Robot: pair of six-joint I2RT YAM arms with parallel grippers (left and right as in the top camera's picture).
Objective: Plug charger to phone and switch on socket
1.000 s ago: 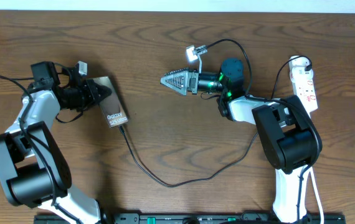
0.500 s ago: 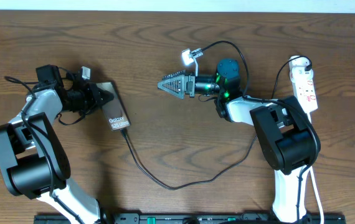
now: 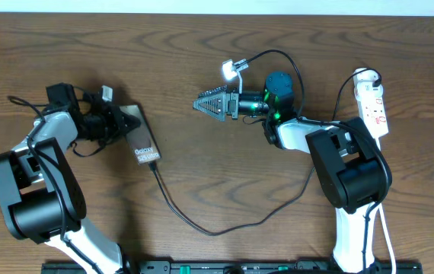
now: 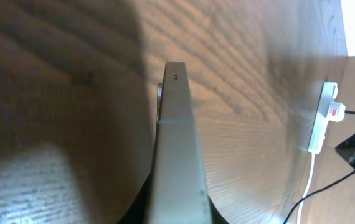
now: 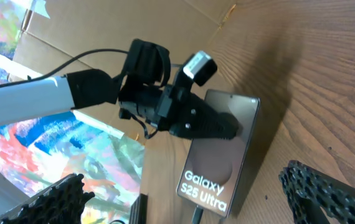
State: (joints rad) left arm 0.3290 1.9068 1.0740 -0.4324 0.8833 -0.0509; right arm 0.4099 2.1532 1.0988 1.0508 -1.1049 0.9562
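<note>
Grips the top end of the flat, glossy bronze phone [image 3: 144, 143] with the left hand [image 3: 122, 122], at the left of the wood-grained tabletop [image 3: 202, 38]. Holds the right hand [image 3: 199, 105] spread and empty, mid-table, well apart. Shows the thin black charger [image 3: 202, 225] looping to the phone's lower end, and the white oblong socket [image 3: 374, 103] far right, beyond the right arm.

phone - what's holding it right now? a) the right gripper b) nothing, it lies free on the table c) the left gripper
c: the left gripper is shut on the end of the phone away from the lettering, while the right gripper is open, empty and well apart from it.
</note>
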